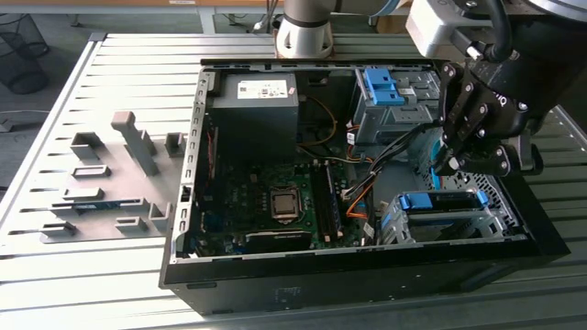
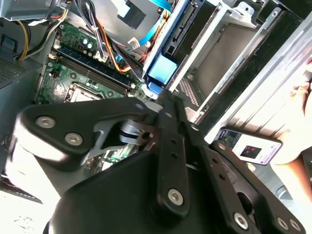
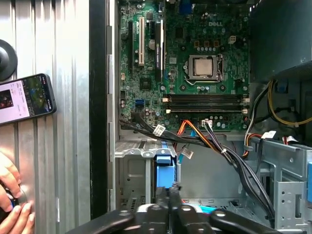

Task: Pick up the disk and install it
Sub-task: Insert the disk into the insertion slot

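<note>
Seating the disk calls for a square approach: your gripper is still empty above the case, the drive standing edge-on just ahead of the fingertips. Align it between the cage walls; steer clear of the cables beside the gripper.

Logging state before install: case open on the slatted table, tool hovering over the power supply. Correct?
No. The tool is over the drive cages at the exterior view's right, not over the power supply, which sits apart from it. The exterior view shows this. The case is open on the slatted table.
</note>
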